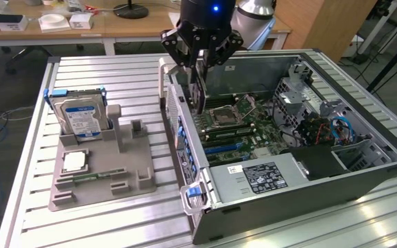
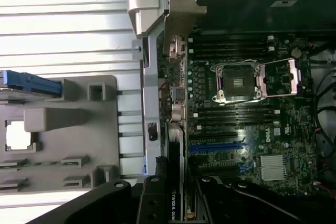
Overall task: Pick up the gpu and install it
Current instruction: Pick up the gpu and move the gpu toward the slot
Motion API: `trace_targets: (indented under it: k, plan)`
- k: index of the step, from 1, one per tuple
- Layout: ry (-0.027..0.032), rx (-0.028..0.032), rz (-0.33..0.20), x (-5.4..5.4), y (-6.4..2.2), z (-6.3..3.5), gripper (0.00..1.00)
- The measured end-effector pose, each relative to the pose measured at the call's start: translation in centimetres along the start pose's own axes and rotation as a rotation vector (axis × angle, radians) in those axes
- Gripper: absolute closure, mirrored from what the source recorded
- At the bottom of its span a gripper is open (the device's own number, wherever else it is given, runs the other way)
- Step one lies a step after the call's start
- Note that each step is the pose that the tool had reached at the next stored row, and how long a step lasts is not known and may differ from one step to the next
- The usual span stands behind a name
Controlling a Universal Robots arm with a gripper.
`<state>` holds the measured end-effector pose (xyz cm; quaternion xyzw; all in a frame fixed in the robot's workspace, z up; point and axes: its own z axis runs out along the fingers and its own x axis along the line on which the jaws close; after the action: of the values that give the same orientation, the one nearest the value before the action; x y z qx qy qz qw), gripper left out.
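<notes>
1. The gripper [image 1: 200, 61] is clamping the gpu [image 1: 198, 95] between its fingers. The card is hanging edge-on inside the open computer case [image 1: 288, 206], just beside the rear wall [image 1: 174, 111] and above the motherboard [image 1: 254, 129].
2. The card is sitting very close to that rear wall. In my judgement its silver end bracket [image 2: 180, 22] is risking a snag on the sheet metal, which could twist the card in the grip.
3. The blue expansion slots [image 2: 215, 148] are running crosswise to the card as the wrist view is showing it. I cannot tell whether the contact edge is facing a slot. A descent out of line would be pressing the contacts onto the board or jamming them at the slot mouth.
4. The CPU socket [image 2: 236, 82] is standing open near the card, so a swing that way could be striking it.
5. The exterior view is giving the card's height over the board. It is also showing the hard drive [image 1: 81, 116] and processor chip [image 1: 74, 161] resting on the grey fixture [image 1: 102, 178], well apart from the case.
6. The wrist view is looking along the card and showing its NVIDIA label [image 2: 176, 211], the bracket's gap to the wall and the slot layout.
</notes>
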<state>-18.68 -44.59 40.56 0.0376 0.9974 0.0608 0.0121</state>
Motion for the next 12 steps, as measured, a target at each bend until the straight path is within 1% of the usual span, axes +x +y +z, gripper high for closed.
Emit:
trace_targets:
  k: [12]
  plan:
    - [0.0, 0.0, 0.0, -2.2, 0.16, 0.07, 0.74]
